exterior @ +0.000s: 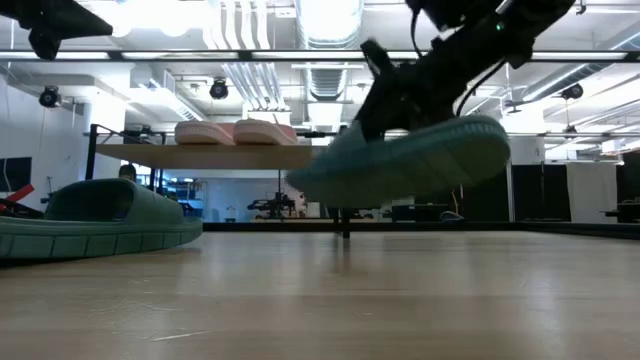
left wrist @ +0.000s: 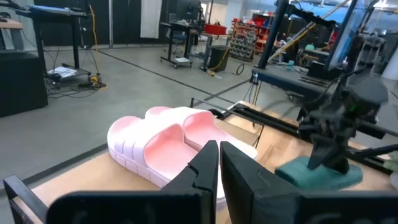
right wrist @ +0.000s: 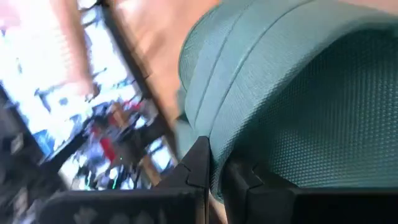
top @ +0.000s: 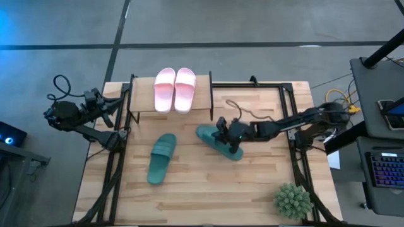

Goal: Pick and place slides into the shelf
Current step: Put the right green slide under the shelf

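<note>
Two pink slides [top: 175, 89] on the shelf [top: 142, 112]; two teal, one [top: 161, 157] lying, one [top: 213, 140] clamped in right gripper [top: 231, 142] jaws.

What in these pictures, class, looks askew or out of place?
One teal slide hangs tilted above the table, gripped by the right gripper. The other teal slide lies slanted on the table, apart from it. The pink pair sits neatly on the shelf. Nothing looks spilled or damaged.
</note>
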Controlling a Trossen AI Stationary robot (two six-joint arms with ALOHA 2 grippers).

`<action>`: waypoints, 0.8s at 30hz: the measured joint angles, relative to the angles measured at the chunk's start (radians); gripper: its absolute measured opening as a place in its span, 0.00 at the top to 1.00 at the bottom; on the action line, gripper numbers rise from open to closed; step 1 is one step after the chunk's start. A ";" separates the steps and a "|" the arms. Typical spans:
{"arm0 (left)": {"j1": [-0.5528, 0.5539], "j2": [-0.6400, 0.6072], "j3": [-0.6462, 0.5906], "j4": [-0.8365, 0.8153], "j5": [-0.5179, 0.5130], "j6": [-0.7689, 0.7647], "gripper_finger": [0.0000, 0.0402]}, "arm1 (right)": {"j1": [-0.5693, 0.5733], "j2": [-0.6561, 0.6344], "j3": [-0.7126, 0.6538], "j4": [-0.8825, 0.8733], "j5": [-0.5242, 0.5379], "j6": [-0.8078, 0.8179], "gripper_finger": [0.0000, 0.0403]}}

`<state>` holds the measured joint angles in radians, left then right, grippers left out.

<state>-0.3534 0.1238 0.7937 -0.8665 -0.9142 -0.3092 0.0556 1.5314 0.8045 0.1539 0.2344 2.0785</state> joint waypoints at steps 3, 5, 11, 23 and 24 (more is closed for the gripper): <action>0.000 0.000 0.000 -0.012 0.017 -0.001 0.99 | 0.043 0.078 0.029 -0.004 0.027 0.120 0.96; 0.000 0.000 0.000 -0.009 0.033 -0.001 0.99 | 0.062 0.141 0.069 0.014 0.034 0.163 0.94; 0.000 -0.001 0.003 -0.009 0.097 -0.003 0.99 | 0.068 0.325 0.247 0.018 0.075 0.098 0.84; 0.000 0.000 0.002 -0.014 0.155 -0.027 0.99 | 0.042 0.479 0.447 0.020 -0.290 -0.202 0.58; 0.000 0.000 0.001 -0.014 0.156 -0.028 0.99 | 0.043 0.468 0.448 0.014 -0.294 -0.246 0.57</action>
<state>-0.3534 0.1234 0.7950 -0.8807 -0.7584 -0.3372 0.0985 1.9997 1.2527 0.1676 -0.0597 1.8321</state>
